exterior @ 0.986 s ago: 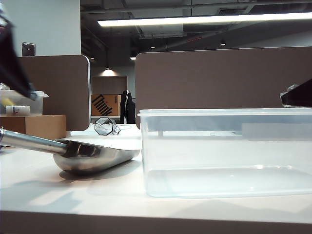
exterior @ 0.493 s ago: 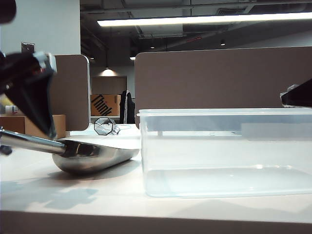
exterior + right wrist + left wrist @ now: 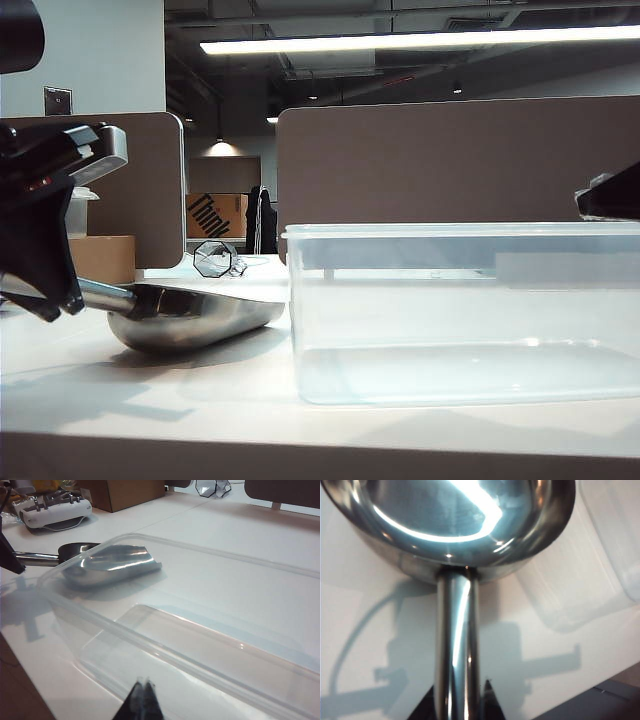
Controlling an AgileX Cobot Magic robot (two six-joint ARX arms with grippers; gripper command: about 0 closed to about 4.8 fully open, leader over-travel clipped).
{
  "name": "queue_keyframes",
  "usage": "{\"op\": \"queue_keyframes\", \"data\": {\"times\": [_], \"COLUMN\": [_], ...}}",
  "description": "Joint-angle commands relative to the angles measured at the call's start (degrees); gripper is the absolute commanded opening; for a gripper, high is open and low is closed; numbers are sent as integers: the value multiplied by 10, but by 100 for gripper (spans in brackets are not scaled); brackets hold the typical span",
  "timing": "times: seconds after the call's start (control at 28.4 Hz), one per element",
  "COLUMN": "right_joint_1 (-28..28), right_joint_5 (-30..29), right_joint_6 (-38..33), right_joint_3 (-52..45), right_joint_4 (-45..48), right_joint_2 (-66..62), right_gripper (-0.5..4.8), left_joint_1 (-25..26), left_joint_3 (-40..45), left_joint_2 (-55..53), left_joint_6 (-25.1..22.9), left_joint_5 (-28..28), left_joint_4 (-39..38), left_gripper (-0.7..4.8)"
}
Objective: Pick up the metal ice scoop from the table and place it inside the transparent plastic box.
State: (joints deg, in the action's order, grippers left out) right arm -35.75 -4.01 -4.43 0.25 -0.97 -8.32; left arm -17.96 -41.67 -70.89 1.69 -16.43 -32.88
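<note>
left gripper: down at the handle end of the metal ice scoop, fingers pinched in around the handle so I get a solid hold before lifting

scoop: lying on the desk, just beside the transparent plastic box, bowl end toward it. Not lifted yet

box: empty, open top, so dropping it in looks easy

right gripper: parked above the box's near rim, fingers pressed together on nothing, staying out of my way

risk: the handle's round and shiny, so it could roll in my pinch

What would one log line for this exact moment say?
left gripper: at scoop handle, grip unclear | right gripper: shut, above box | metal ice scoop: on table
</note>
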Motion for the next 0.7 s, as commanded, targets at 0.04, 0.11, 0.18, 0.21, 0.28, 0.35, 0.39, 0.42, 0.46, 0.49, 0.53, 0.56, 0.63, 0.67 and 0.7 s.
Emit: {"op": "queue_keyframes", "data": {"times": [0.04, 0.11, 0.18, 0.21, 0.28, 0.35, 0.39, 0.42, 0.46, 0.49, 0.53, 0.56, 0.63, 0.67, 0.7], "right_joint_1": [1, 2, 10, 16, 35, 60, 76, 89, 108, 123, 138, 158, 190, 210, 227], "right_joint_5": [0, 0, 0, 0, 0, 0, 0, 0, 0, 0, 0, 0, 0, 0, 1], "right_joint_6": [1, 1, 1, 1, 1, 1, 1, 1, 1, 1, 1, 1, 1, 1, 1], "right_joint_3": [1, 1, 1, 1, 1, 1, 1, 1, 1, 1, 1, 1, 1, 1, 1], "right_joint_4": [8, 8, 8, 7, 8, 8, 8, 8, 8, 8, 8, 7, 8, 8, 8], "right_joint_2": [0, 0, 6, 10, 22, 36, 43, 49, 54, 56, 58, 61, 64, 66, 68], "right_gripper": [-1, -1, -1, -1, -1, -1, -1, -1, -1, -1, -1, -1, -1, -1, -1], "left_joint_1": [0, 0, 0, 0, 0, 0, 0, -1, -5, -10, -14, -19, -36, -48, -62], "left_joint_3": [-23, -33, -45, -51, -67, -83, -90, -96, -104, -111, -117, -123, -125, -125, -125], "left_joint_2": [18, 35, 55, 64, 83, 104, 112, 117, 122, 123, 123, 122, 120, 117, 114], "left_joint_6": [-18, -26, -38, -48, -80, -142, -162, -176, -189, -198, -207, -219, -230, -234, -239], "left_joint_5": [7, 23, 30, 29, 18, -21, -33, -45, -57, -68, -74, -85, -106, -111, -113], "left_joint_4": [5, 3, -1, -5, -19, -37, -45, -52, -62, -68, -75, -83, -82, -77, -73], "left_gripper": [-6, -6, -6, -6, -6, -6, -6, -6, -6, -6, -6, -6, -6, -6, -6]}}
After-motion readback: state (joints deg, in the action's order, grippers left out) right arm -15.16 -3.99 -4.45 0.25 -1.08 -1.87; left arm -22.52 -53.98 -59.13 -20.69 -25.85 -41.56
